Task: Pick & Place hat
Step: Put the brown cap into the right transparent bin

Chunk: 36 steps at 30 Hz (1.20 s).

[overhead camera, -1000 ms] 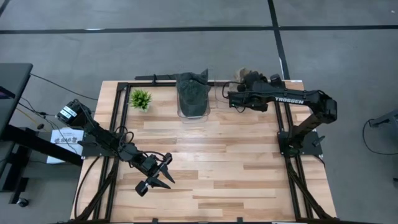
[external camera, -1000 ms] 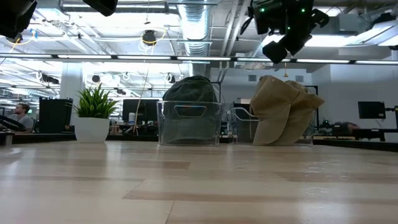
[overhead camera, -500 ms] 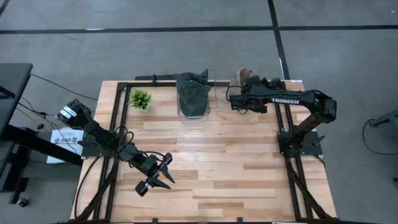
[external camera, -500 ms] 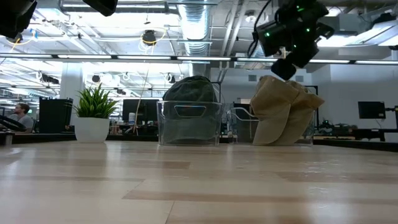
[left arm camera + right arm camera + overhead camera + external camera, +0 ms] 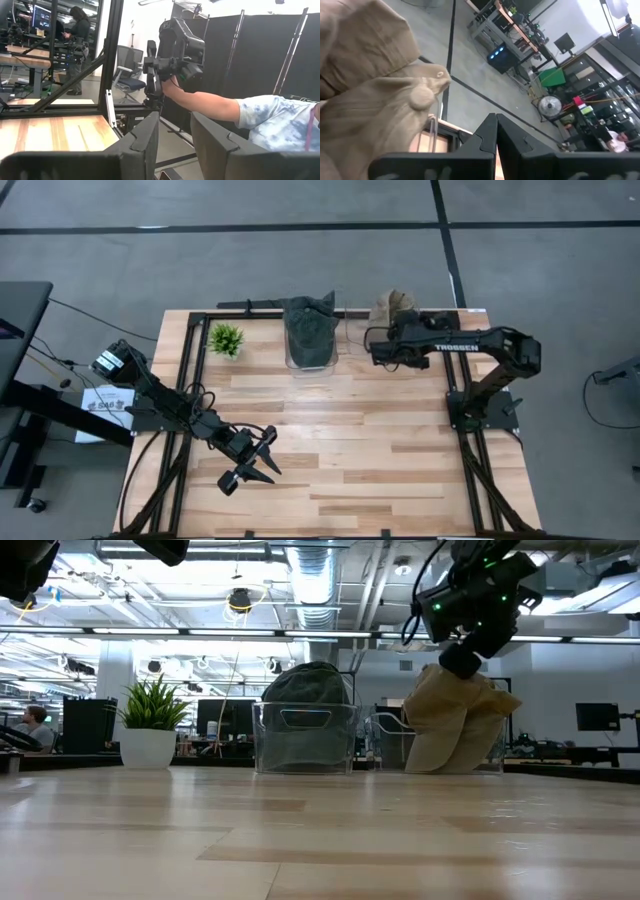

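With your right claw (image 5: 462, 662) pinched shut and empty just above the tan hat (image 5: 455, 720) at the frame's upper right, open wide, then descend onto its crown.

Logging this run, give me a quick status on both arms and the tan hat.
Right pincer shut, empty, above tan hat. Left pincer open, waiting at near left of table. Tan hat ungrasped in its clear bin. Nothing in the way.
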Each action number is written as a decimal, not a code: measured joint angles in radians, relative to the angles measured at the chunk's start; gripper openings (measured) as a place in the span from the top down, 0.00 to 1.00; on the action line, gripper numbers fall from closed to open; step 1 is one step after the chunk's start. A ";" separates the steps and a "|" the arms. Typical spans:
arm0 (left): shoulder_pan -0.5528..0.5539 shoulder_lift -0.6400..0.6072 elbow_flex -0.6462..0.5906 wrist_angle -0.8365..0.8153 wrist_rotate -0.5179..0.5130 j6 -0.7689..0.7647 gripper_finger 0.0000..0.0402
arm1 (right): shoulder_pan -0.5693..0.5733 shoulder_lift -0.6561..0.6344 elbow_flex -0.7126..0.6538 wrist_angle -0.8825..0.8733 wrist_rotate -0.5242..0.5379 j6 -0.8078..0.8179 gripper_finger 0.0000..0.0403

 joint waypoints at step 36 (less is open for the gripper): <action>0.000 0.000 0.000 0.000 0.000 0.000 0.72 | -0.030 -0.001 -0.107 -0.011 -0.046 0.039 1.00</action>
